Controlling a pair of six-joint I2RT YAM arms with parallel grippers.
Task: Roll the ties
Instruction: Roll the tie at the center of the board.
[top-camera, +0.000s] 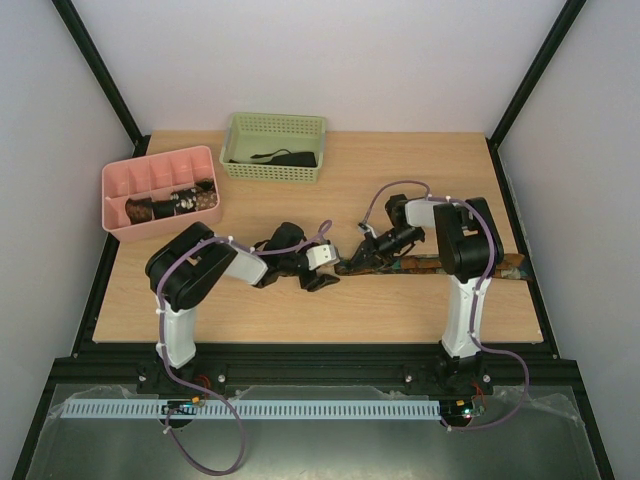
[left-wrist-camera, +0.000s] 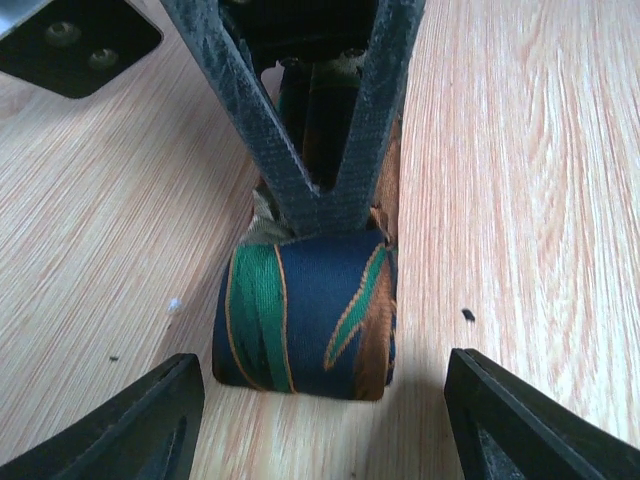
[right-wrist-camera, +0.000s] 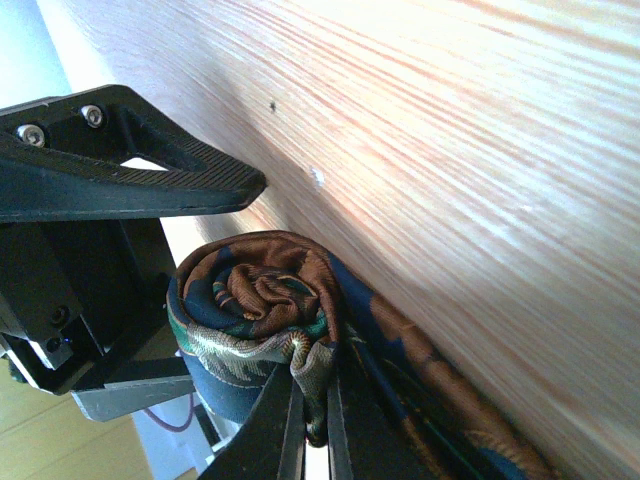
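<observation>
Top external view: the tie (top-camera: 410, 265) lies across the middle of the table (top-camera: 300, 310), between my two arms. Its flat part runs to the right and passes under my right arm.
Tie, colours: dark navy cloth with green leaf shapes, brown patches and thin orange outlines.
Tie, shape: the left end is wound into a coil (left-wrist-camera: 305, 315). The rest is a flat strip on the wood.
Coil, position: it rests on the table on its rounded side, and the strip leaves it along the table surface.
Coil, right wrist view: I see the spiral face (right-wrist-camera: 265, 300). The inner layers are loose and a little crumpled in the centre.
My right gripper (top-camera: 358, 258): the jaws are closed, and the two fingers (right-wrist-camera: 285, 430) meet on the cloth of the coil and pinch it.
My left gripper (top-camera: 330, 270): the jaws stand open, with one finger (left-wrist-camera: 140, 425) on each side of the coil. In the left wrist view neither finger touches the cloth.
Pink tray (top-camera: 125, 180): far left on the table, it holds rolled ties (top-camera: 170, 205), dark with pale speckles.
Green basket (top-camera: 275, 125): at the far edge, it holds one dark tie (top-camera: 285, 158). I cannot tell its pattern.
</observation>
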